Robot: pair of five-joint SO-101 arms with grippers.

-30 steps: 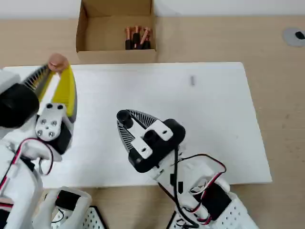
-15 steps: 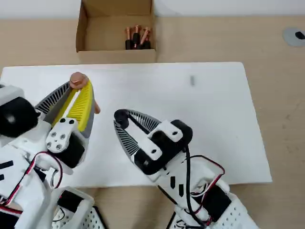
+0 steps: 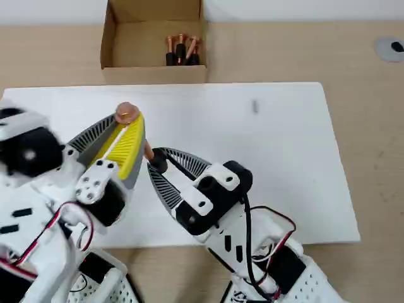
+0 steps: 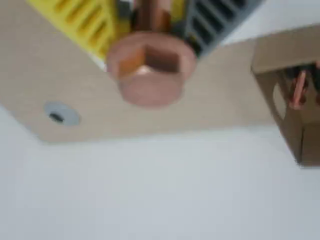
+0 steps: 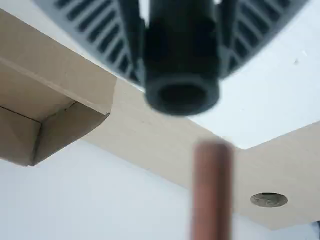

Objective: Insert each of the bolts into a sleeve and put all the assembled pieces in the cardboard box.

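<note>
**Both jaws loaded, no insertion yet**

left gripper [image 4: 150, 15] clamped copper hex-socket bolt [image 4: 150, 70]; right gripper [image 3: 159, 159] clamped black cylindrical sleeve [image 5: 182, 65]; both above white sheet [image 3: 278, 164]; shank tip just beside sleeve's open end; three assembled pieces [image 3: 182, 50] lay in brown cardboard box [image 3: 108, 38]

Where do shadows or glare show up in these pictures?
High view: the light is even, with no glare on the white mat. Left wrist view: the socket in the bolt head is shaded. Right wrist view: the sleeve bore is dark, and one inner wall of the box is dimmer than the other.
</note>
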